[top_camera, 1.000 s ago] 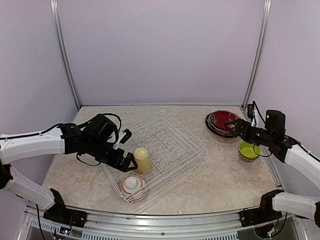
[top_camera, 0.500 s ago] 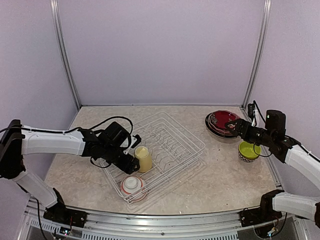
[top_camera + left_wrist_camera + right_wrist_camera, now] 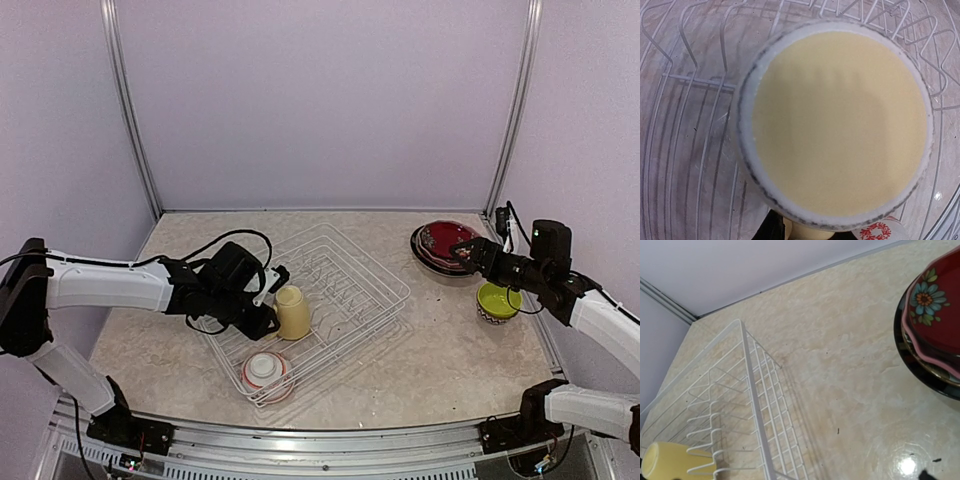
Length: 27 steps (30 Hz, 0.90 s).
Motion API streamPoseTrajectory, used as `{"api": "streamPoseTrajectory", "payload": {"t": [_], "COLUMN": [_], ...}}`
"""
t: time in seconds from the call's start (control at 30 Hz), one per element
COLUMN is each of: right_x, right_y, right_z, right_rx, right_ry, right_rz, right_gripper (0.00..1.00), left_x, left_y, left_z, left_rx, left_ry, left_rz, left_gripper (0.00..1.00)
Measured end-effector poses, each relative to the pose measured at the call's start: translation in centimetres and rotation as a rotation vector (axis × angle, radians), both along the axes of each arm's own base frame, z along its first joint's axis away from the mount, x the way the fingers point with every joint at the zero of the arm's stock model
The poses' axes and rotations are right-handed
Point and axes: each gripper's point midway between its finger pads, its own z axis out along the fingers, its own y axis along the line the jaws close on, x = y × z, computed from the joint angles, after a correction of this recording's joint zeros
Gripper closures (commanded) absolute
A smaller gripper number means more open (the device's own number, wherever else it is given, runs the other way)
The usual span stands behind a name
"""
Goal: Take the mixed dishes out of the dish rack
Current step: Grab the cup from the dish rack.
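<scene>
Starting with the left gripper [image 3: 268, 320], left of the middle in the top view: pushed up snug against the pale yellow mug [image 3: 293, 312]. Mostly closed and still closing, but cannot tell whether holding on, with the mug's round flat end filling nearly all of the left wrist view and hiding the fingers. Mug tipped over a bit and seemingly upside down, inside the dish rack [image 3: 345, 275] near its left side, leaning among the wire tines. Probably turned over like that for drying. Looks like the mug-grabbing step, so likely next out of the rack.

Just below the mug, toward the bottom of the frame: a red-and-white bowl [image 3: 265, 369], also upside down, in the near corner of the rack. Likely one for later.

Over at the right gripper [image 3: 462, 254], on the right side of the frame: hovering at the edge of a stack of plates [image 3: 440, 238], dark red on top. Fully open, though with no fingers showing in its own view. Below that, a lime green bowl [image 3: 497, 300] on the table [image 3: 440, 360], well apart from the rack. Piled and set there to keep unloaded things out of the way, at a guess.
</scene>
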Motion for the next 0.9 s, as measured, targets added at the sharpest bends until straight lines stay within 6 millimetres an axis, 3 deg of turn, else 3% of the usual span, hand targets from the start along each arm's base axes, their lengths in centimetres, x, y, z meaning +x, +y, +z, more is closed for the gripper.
{"api": "streamPoseTrajectory", "payload": {"t": [0.27,0.5,0.63,0.73,0.9], "right_x": [0.0,-0.1,0.0,0.4,0.7], "right_y": [0.0,0.5,1.0,1.4,3.8], "right_z": [0.0,-0.1,0.3,0.7,0.7], "right_rx": [0.002,0.003,-0.003,-0.006,-0.015], "right_ry": [0.003,0.009,0.007,0.009,0.029], "right_rz": [-0.003,0.001,0.002,-0.001,0.034], "right_gripper": [0.00,0.00,0.00,0.00,0.00], "left_x": [-0.2,-0.7,-0.9,-0.9,-0.6], "left_y": [0.2,1.5,2.5,2.8,3.9], "left_z": [0.0,0.8,3.5,6.6,10.9], "left_rx": [-0.006,-0.010,-0.059,-0.146,-0.318], "left_ry": [-0.005,-0.019,-0.057,-0.095,-0.090], "left_rz": [0.020,0.064,0.106,0.137,0.211], "left_gripper": [1.00,1.00,1.00,1.00,1.00]}}
